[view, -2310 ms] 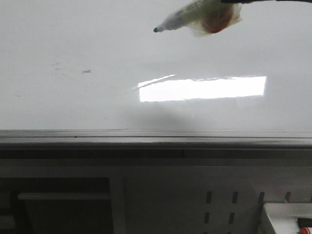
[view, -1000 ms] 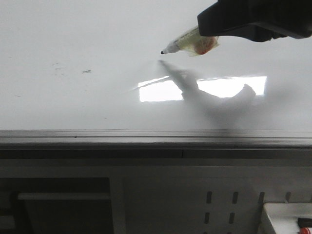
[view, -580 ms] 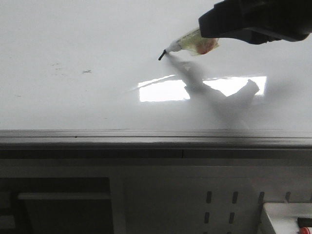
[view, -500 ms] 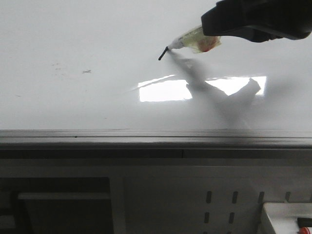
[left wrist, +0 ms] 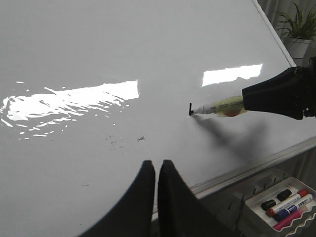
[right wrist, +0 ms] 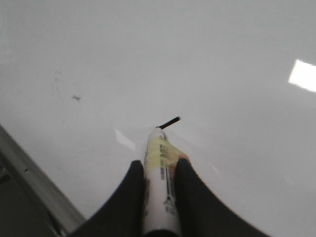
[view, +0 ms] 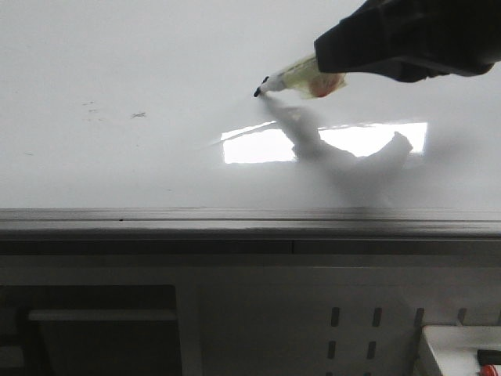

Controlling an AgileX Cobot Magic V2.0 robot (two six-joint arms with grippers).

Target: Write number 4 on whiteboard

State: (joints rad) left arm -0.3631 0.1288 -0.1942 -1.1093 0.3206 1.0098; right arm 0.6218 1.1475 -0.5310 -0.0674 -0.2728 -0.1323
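Writing hand: right hand is clamped on a marker, upper right of the front view.
Tip: pressed onto the whiteboard.
Stroke: a short black mark is drawn.
Left hand: fingers pressed together, nothing held.

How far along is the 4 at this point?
Barely begun. Done: one short black stroke on the whiteboard. In hand: the right hand grips the marker, its tip at that stroke. Left: the horizontal and vertical strokes. The left hand is shut and idle.
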